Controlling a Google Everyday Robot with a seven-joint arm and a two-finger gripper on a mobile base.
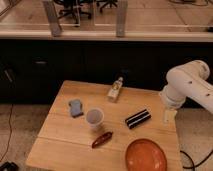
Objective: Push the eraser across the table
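The eraser (137,118), a small black block with thin white stripes, lies on the light wooden table (60,132) right of centre, angled toward the far right. My gripper (167,116) hangs from the white arm (187,85) at the table's right edge, a short way right of the eraser and apart from it.
A white cup (94,119) stands at the middle. A blue-grey pad (75,107) lies to its left. A dark red elongated object (102,139) lies in front of the cup. An orange plate (145,155) sits at the front right. A small bottle (115,90) lies at the back.
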